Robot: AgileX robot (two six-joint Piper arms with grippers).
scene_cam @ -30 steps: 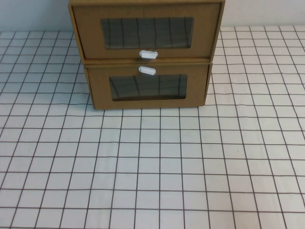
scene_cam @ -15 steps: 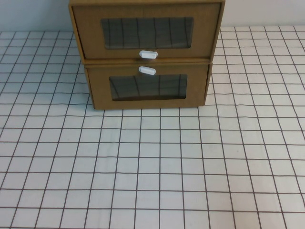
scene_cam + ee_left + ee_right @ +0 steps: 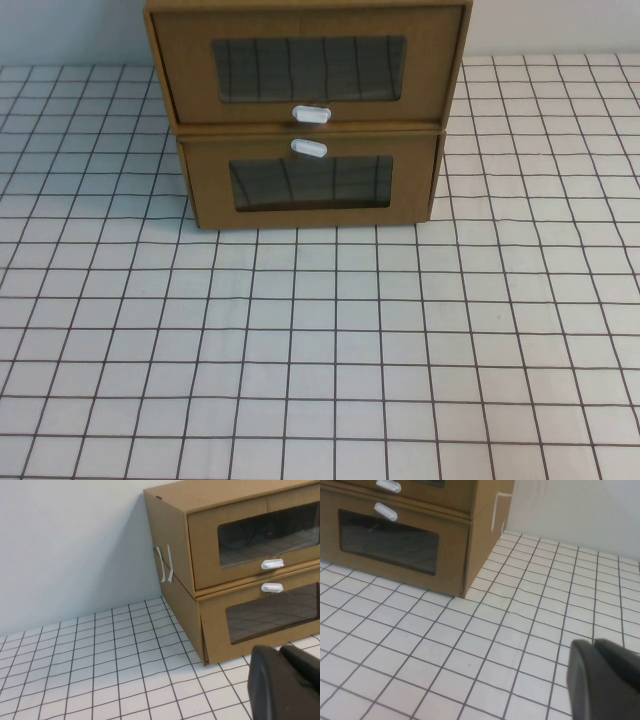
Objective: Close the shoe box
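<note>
The shoe box (image 3: 190, 60) is the upper of two stacked brown cardboard drawer boxes at the table's back middle, with its white pull tab (image 3: 311, 113) below its window. It also shows in the left wrist view (image 3: 205, 545) and at the edge of the right wrist view (image 3: 450, 492). Its drawer front looks about level with its sleeve. My left gripper (image 3: 280, 652) is shut and empty, low in front of the boxes on their left. My right gripper (image 3: 594, 642) is shut and empty, over the tablecloth to their right. Neither shows in the high view.
The matching lower box (image 3: 210, 190) has its white tab (image 3: 308, 148) above its window. White tape strips (image 3: 165, 562) join the boxes' sides. A pale wall (image 3: 75, 545) stands right behind them. The white gridded tablecloth (image 3: 320, 350) stretches in front.
</note>
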